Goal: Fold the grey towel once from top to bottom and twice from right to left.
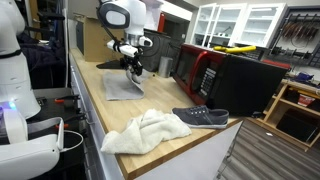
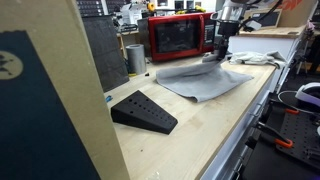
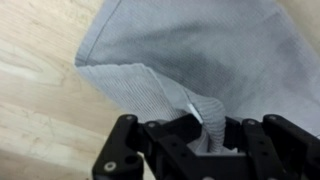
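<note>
The grey towel (image 1: 124,87) lies spread on the wooden counter, seen in both exterior views (image 2: 200,80). My gripper (image 1: 131,62) is at its far side, above the cloth, by the microwave (image 2: 215,52). In the wrist view the gripper (image 3: 203,128) is shut on an edge of the grey towel (image 3: 190,50), and a pinched fold of fabric rises between the black fingers (image 3: 160,135). The lifted edge curls over the rest of the cloth, which hangs down onto the counter.
A fluffy cream-white towel (image 1: 145,131) and a dark grey sneaker (image 1: 202,117) lie nearer the counter's end. A red microwave (image 2: 178,37), a metal cup (image 2: 135,57) and a black wedge (image 2: 143,111) also stand on the counter (image 2: 210,130).
</note>
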